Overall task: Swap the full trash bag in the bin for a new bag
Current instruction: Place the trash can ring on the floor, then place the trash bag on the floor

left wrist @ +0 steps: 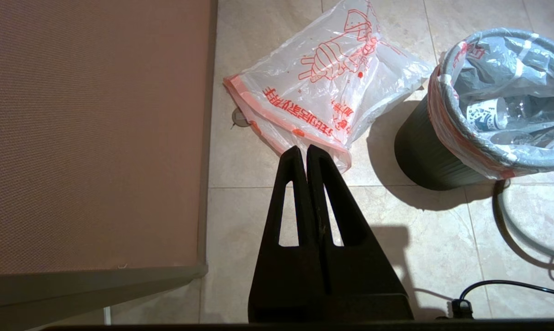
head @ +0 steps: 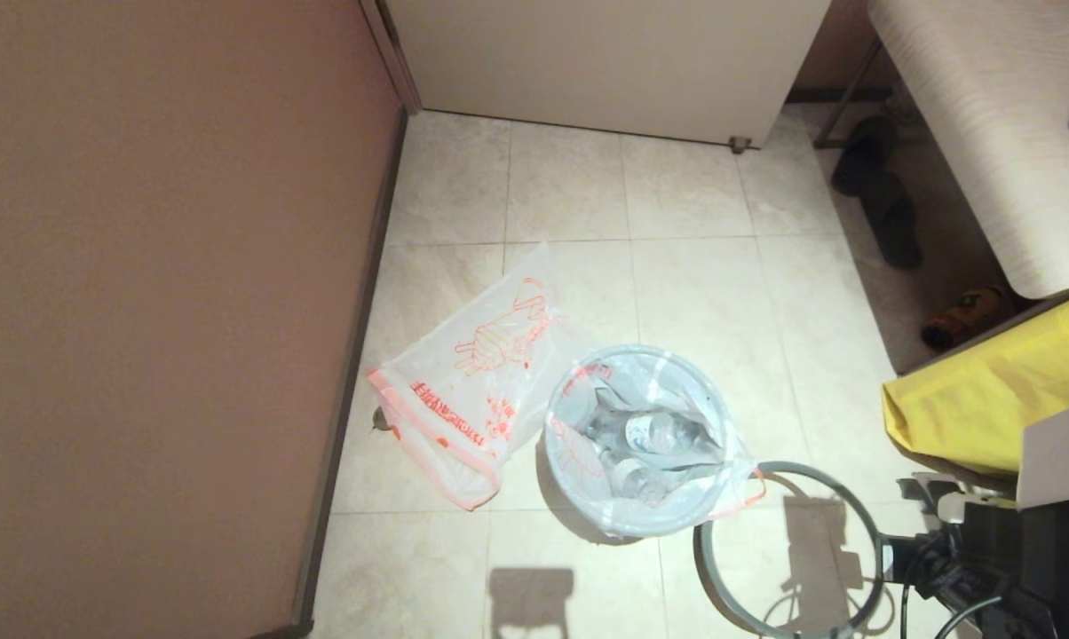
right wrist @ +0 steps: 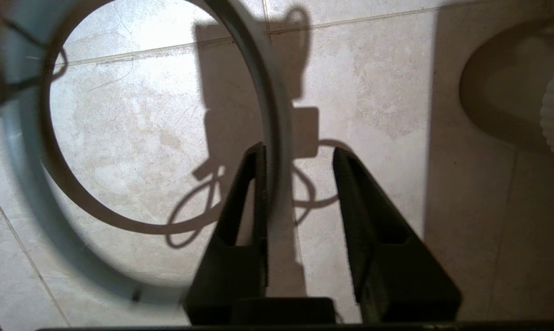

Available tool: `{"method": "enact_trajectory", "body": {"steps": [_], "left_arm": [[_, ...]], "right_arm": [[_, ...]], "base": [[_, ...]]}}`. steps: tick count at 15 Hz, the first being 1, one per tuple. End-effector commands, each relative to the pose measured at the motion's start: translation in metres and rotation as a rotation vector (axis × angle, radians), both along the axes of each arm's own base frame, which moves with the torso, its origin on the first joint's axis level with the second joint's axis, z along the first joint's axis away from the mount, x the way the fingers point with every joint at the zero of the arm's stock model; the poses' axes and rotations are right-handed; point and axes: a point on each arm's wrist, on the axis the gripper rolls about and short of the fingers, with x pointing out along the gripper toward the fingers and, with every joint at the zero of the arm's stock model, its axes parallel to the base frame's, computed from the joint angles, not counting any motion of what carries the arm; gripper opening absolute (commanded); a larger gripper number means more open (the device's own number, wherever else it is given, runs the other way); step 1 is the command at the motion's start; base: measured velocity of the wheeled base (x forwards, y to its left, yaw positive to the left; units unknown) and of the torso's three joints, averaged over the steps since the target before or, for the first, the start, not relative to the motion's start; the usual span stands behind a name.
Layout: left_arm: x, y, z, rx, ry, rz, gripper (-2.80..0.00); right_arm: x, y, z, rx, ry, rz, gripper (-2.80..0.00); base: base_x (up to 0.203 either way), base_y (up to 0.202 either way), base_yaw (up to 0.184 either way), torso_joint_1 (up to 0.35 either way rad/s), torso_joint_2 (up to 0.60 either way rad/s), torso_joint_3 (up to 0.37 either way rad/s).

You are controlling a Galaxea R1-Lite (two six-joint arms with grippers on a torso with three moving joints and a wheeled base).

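Observation:
The bin [left wrist: 424, 156] stands on the tiled floor, lined with the full trash bag [head: 650, 435] [left wrist: 502, 101]; clear bottles show inside and the pink-orange hem is folded over the edge. Left of it the new bag [head: 481, 390] [left wrist: 332, 87] lies flat, with its orange-red hand drawing facing up. The grey hoop [head: 792, 465] [right wrist: 272, 115] is off the bin, to its near right. It passes between the fingers of my open right gripper [right wrist: 299, 149], close against one finger. My left gripper [left wrist: 303, 149] hangs shut and empty above the floor, near the new bag's hem.
A brown panel [head: 144, 311] walls the left side and a white cabinet [head: 605, 62] closes the far side. On the right are a yellow fabric bag [head: 987, 399], a pale bench [head: 987, 133] and dark slippers [head: 881, 195]. A black cable [left wrist: 502, 285] lies near the hoop.

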Motion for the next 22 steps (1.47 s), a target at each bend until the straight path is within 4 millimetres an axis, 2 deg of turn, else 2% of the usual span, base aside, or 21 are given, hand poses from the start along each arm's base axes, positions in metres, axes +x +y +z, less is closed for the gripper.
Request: {"method": "enact_trajectory", "body": {"steps": [1,3,5,7,8,9,12,13,15,17,22], "left_arm": [[0.000,0.000,0.000,-0.001,0.000,0.000,-2.80],[0.000,0.000,0.000,-0.001,0.000,0.000,-2.80],[0.000,0.000,0.000,-0.001,0.000,0.002,-2.80],[0.000,0.000,0.000,0.000,0.000,0.000,-2.80],[0.000,0.000,0.000,-0.001,0.000,0.001,-2.80],[0.000,0.000,0.000,0.000,0.000,0.000,-2.80],[0.000,0.000,0.000,0.000,0.000,0.000,-2.80],[0.000,0.000,0.000,-0.001,0.000,0.000,-2.80],[0.000,0.000,0.000,-0.001,0.000,0.001,-2.80],[0.000,0.000,0.000,-0.001,0.000,0.000,-2.80],[0.000,0.000,0.000,-0.001,0.000,0.000,-2.80]], "right_arm": [[0.000,0.001,0.000,0.002,-0.016,0.004,0.00],[-0.007,0.000,0.009,0.010,-0.031,0.011,0.00],[-0.031,0.001,0.027,0.066,-0.011,0.062,0.00],[-0.033,0.005,0.048,0.117,-0.090,0.119,0.00],[-0.024,0.009,0.058,0.155,-0.159,0.129,0.00],[-0.020,0.014,0.061,0.198,-0.186,0.123,0.00],[-0.014,0.037,0.047,0.270,-0.143,0.171,0.00],[-0.007,0.043,0.048,0.293,-0.166,0.179,-2.80],[0.002,0.057,0.046,0.304,-0.185,0.218,-2.80],[0.000,0.070,0.038,0.285,-0.153,0.223,-2.80],[0.000,0.080,0.032,0.332,-0.139,0.210,-2.80]], "base": [[0.000,0.000,0.000,0.000,0.00,0.000],[0.000,0.000,0.000,0.000,0.00,0.000],[0.000,0.000,0.000,0.000,0.00,0.000],[0.000,0.000,0.000,0.000,0.00,0.000],[0.000,0.000,0.000,0.000,0.00,0.000],[0.000,0.000,0.000,0.000,0.00,0.000],[0.000,0.000,0.000,0.000,0.00,0.000],[0.000,0.000,0.000,0.000,0.00,0.000],[0.000,0.000,0.000,0.000,0.00,0.000],[0.000,0.000,0.000,0.000,0.00,0.000],[0.000,0.000,0.000,0.000,0.00,0.000]]}}
